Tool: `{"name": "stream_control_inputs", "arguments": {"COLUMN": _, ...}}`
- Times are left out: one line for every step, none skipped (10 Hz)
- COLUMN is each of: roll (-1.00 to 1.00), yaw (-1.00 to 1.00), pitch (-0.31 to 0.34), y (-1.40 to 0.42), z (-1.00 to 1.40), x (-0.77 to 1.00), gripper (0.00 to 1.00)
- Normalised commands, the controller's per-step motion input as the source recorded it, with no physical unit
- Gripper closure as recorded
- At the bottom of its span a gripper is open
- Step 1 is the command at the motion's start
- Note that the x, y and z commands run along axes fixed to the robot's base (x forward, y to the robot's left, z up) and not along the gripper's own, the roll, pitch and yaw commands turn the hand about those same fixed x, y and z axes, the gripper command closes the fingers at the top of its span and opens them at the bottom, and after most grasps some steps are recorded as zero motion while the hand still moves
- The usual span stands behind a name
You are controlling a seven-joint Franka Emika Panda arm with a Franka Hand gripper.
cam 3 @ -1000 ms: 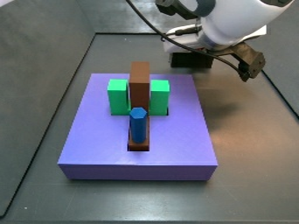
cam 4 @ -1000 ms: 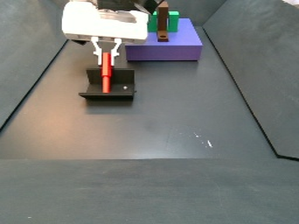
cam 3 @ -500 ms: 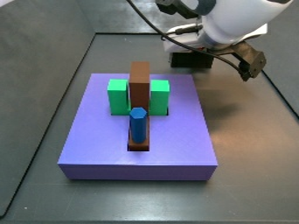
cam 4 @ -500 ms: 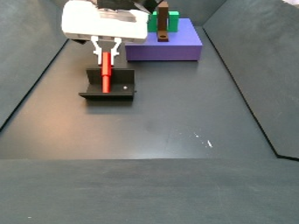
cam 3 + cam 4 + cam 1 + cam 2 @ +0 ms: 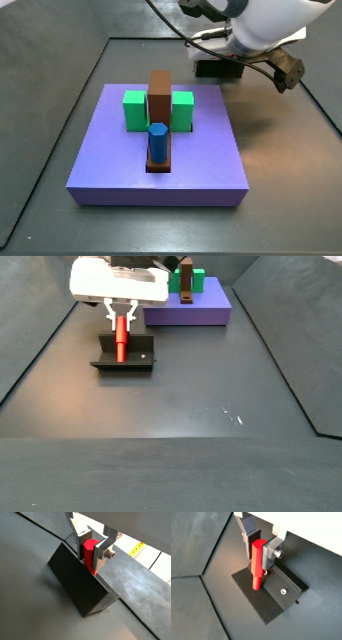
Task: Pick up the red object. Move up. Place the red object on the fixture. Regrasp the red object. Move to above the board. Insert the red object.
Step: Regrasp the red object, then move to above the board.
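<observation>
The red object (image 5: 88,552) (image 5: 257,567) is a short hexagonal peg leaning at a slant in the fixture (image 5: 73,582) (image 5: 278,597). In a side view the red object (image 5: 119,338) rises from the fixture (image 5: 127,360), left of the board (image 5: 201,311). My gripper (image 5: 89,563) (image 5: 258,564) (image 5: 120,314) is directly above the fixture. Its silver fingers (image 5: 272,554) press the peg's upper half from both sides, shut on it. The peg's foot rests on the fixture's base plate. In a side view the arm hides the peg, and only part of the fixture (image 5: 217,68) shows behind the board (image 5: 160,165).
The lavender board carries green blocks (image 5: 135,110), a brown bar (image 5: 160,95) and an upright blue peg (image 5: 158,140). Dark grey floor (image 5: 201,406) spreads around the fixture, bounded by raised edge lines (image 5: 287,366).
</observation>
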Motion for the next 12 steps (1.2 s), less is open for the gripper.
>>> {"name": "stream_control_inputs", "arguments": {"roll": 0.00, "yaw": 0.00, "pitch": 0.000, "y": 0.00, "z": 0.00, "x": 0.00, "gripper": 1.00}}
{"name": "stream_control_inputs", "arguments": {"roll": 0.00, "yaw": 0.00, "pitch": 0.000, "y": 0.00, "z": 0.00, "x": 0.00, "gripper": 1.00}}
{"name": "stream_control_inputs", "arguments": {"roll": 0.00, "yaw": 0.00, "pitch": 0.000, "y": 0.00, "z": 0.00, "x": 0.00, "gripper": 1.00}}
{"name": "stream_control_inputs", "arguments": {"roll": 0.00, "yaw": 0.00, "pitch": 0.000, "y": 0.00, "z": 0.00, "x": 0.00, "gripper": 1.00}}
{"name": "stream_control_inputs", "arguments": {"roll": 0.00, "yaw": 0.00, "pitch": 0.000, "y": 0.00, "z": 0.00, "x": 0.00, "gripper": 1.00}}
{"name": "stream_control_inputs", "arguments": {"roll": 0.00, "yaw": 0.00, "pitch": 0.000, "y": 0.00, "z": 1.40, "x": 0.00, "gripper": 1.00}}
{"name": "stream_control_inputs", "arguments": {"roll": -0.01, "yaw": -0.03, "pitch": -0.005, "y": -0.02, "z": 1.40, "x": -0.01, "gripper": 1.00}}
{"name": "stream_control_inputs", "arguments": {"roll": -0.08, "yaw": -0.05, "pitch": -0.038, "y": -0.03, "z": 1.40, "x": -0.05, "gripper": 1.00}}
{"name": "stream_control_inputs", "arguments": {"roll": -0.06, "yaw": -0.04, "pitch": -0.044, "y": -0.01, "z": 1.40, "x": -0.05, "gripper": 1.00}}
{"name": "stream_control_inputs", "arguments": {"roll": -0.04, "yaw": -0.04, "pitch": 0.020, "y": -0.02, "z": 1.40, "x": -0.04, "gripper": 1.00}}
{"name": "stream_control_inputs", "arguments": {"roll": 0.00, "yaw": -0.04, "pitch": 0.045, "y": -0.03, "z": 1.40, "x": -0.03, "gripper": 1.00}}
{"name": "stream_control_inputs", "arguments": {"roll": -0.02, "yaw": -0.03, "pitch": 0.057, "y": -0.03, "z": 1.40, "x": -0.03, "gripper": 1.00}}
